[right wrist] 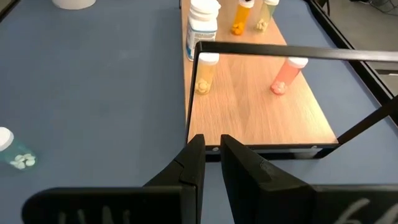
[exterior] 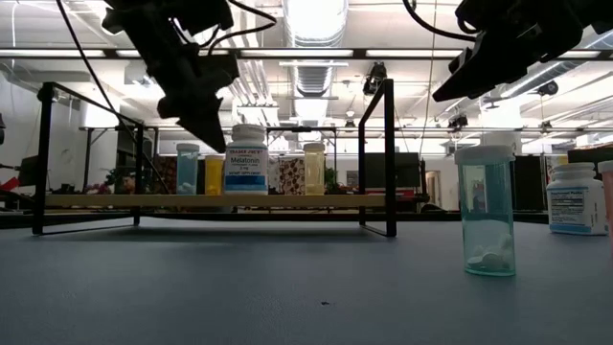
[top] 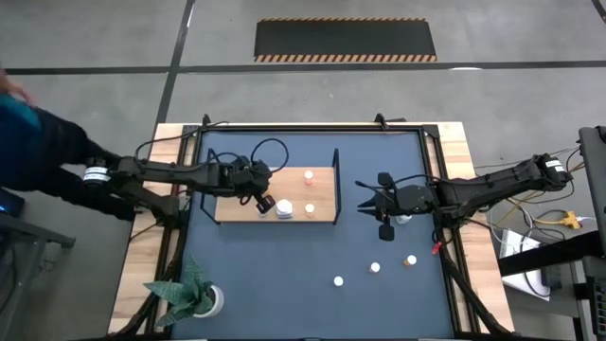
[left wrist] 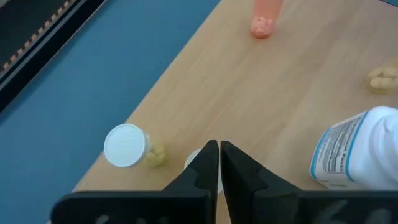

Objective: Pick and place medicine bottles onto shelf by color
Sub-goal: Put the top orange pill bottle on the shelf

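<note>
Left tool [top: 262, 201] is held over the shelf [top: 322, 194], fingers together, empty. Right tool [top: 386, 230] is held over the tabletop [top: 284, 275], right of the shelf, fingers nearly together, empty.

You've got a potted plant [top: 194, 294] at the table's [top: 284, 275] near-left corner, white pot. A striped-edge black mat [top: 346, 40] lies on the floor beyond the far edge. A person's blue sleeve [top: 28, 142] shows at left. Yellow plug [top: 568, 219] among cables on the right.

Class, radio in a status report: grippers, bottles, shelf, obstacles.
Left gripper shut, empty, above shelf. Right gripper nearly shut, empty, beside shelf. Four bottles loose on table. Nothing blocking.
</note>
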Available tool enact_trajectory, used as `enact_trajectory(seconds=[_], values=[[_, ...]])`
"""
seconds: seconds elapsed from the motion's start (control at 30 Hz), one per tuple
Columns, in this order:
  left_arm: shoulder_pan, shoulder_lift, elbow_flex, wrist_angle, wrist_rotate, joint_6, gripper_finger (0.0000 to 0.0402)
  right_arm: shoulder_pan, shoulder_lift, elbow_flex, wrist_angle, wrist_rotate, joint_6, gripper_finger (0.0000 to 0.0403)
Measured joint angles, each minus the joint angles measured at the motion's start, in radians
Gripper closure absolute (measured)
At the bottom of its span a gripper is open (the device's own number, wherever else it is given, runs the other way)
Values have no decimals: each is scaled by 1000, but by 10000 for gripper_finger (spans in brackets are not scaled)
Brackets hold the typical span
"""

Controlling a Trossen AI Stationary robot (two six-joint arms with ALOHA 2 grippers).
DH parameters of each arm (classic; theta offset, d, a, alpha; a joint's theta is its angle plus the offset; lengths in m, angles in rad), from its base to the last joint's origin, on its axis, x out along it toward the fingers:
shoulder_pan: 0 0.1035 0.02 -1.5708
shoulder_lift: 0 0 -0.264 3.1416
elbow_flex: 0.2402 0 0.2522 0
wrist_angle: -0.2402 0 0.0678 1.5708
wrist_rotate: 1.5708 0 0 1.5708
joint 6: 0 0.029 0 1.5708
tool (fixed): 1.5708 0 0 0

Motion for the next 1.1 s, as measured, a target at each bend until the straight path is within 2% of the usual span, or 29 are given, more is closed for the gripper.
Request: enact_trajectory(seconds=[0.43,0.67,1.1], values=[[1,-20,-19,-31,1,-11,402,0,0,-6,0,0,5,360],[2,-28,-16,-44,53,-28,402,0,0,-7,0,1,10,360],[1,-27,9,-54,57,-30,402,0,0,-8,0,1,14,360]])
